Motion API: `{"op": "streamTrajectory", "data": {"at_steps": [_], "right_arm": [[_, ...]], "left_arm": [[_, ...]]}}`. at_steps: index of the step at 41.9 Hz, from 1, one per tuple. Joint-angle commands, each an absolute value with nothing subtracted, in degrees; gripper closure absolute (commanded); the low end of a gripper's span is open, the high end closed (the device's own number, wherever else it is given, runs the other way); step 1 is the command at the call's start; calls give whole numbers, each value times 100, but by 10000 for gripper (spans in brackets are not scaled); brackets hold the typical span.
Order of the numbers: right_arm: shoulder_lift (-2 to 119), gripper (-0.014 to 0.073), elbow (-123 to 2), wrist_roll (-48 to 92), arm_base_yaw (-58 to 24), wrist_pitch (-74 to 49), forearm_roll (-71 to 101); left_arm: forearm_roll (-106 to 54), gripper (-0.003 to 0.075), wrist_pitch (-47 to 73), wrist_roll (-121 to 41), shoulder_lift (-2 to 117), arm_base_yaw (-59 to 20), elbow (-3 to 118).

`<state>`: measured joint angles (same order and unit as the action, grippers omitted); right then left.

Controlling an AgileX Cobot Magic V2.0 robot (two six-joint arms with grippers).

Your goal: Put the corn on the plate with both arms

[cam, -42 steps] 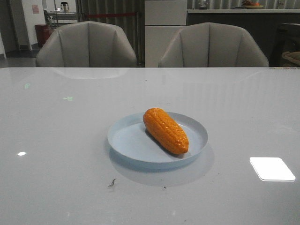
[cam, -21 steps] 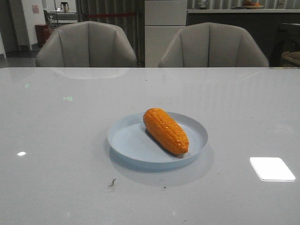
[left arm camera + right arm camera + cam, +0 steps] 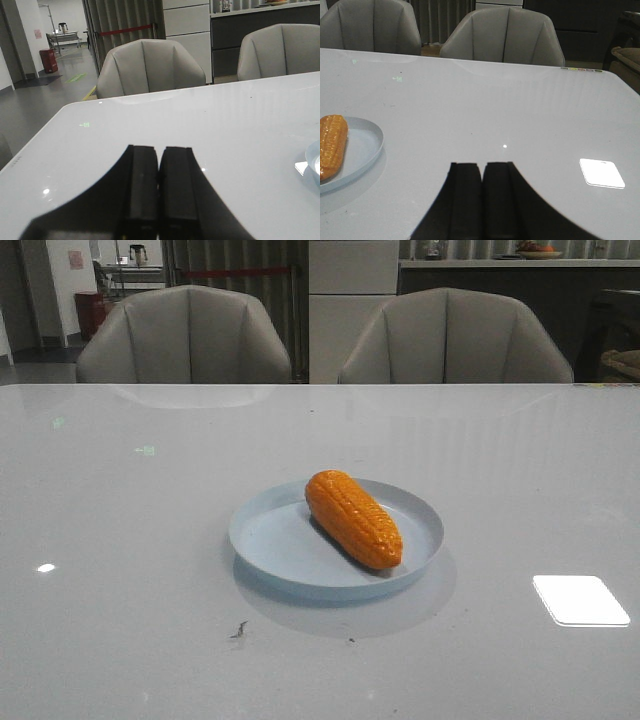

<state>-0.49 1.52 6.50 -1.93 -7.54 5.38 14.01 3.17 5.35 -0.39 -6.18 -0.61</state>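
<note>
Left gripper (image 3: 159, 197): fingers pressed together, empty, at near table edge. Right gripper (image 3: 482, 200): likewise closed, empty, near edge. Corn (image 3: 353, 518): lying diagonally on plate (image 3: 270, 540), mid-table, well apart from both grippers. Two chairs (image 3: 184, 334) beyond far edge.

Looks like an office lounge or showroom kind of space, not a home. Big glossy white table (image 3: 140, 540), two grey padded chairs (image 3: 185, 335) on the far side, dark counter (image 3: 500, 300) with white cabinets (image 3: 352, 300) behind, plus a red-roped walkway (image 3: 127, 31) far left.
</note>
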Motion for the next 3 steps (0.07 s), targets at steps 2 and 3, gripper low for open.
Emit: {"op": "streamTrajectory", "data": {"at_steps": [2,3], "right_arm": [[-164,537,34,699,-211,-302,482],[-164,537,34,699,-211,-302,482]], "left_arm": [[1383,627,-130,594,-156,-622,-277],[1383,627,-130,594,-156,-622,-277]]}}
